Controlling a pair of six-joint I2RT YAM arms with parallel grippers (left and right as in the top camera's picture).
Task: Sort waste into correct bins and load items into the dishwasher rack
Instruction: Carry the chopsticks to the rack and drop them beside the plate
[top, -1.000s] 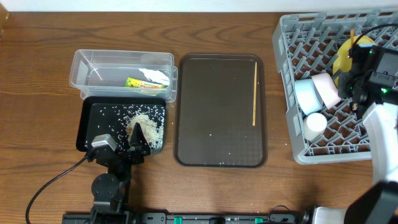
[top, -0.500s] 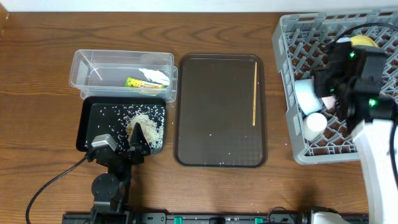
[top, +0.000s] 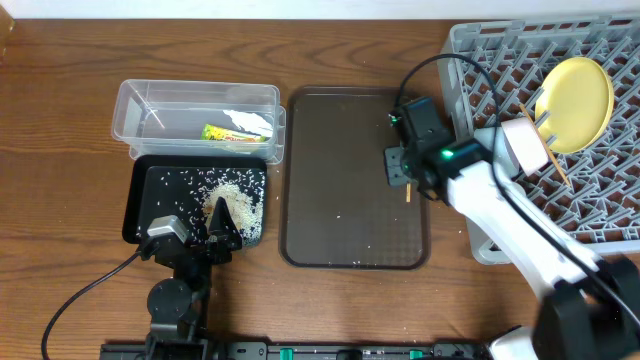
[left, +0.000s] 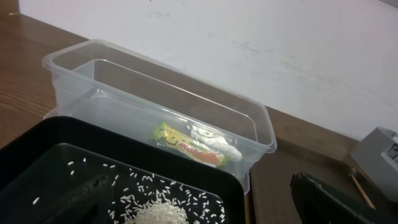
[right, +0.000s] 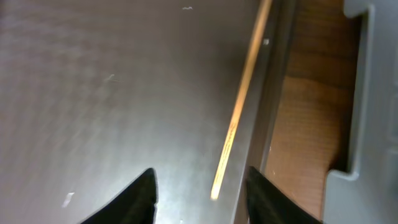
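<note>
The right gripper (right: 200, 180), fingers apart and holding nothing, hovers over a chopstick (right: 239, 118) on the brown tray (top: 340, 150). The left gripper (left: 199, 199), also spread, sits above the black tray (top: 132, 205).

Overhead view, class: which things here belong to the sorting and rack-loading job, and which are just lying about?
Belong to the job: snack wrapper, rice grains, clear tub, black tray, yellow plate, chopstick, dishwasher rack, brown serving tray.

Just lying about: wooden table.
</note>
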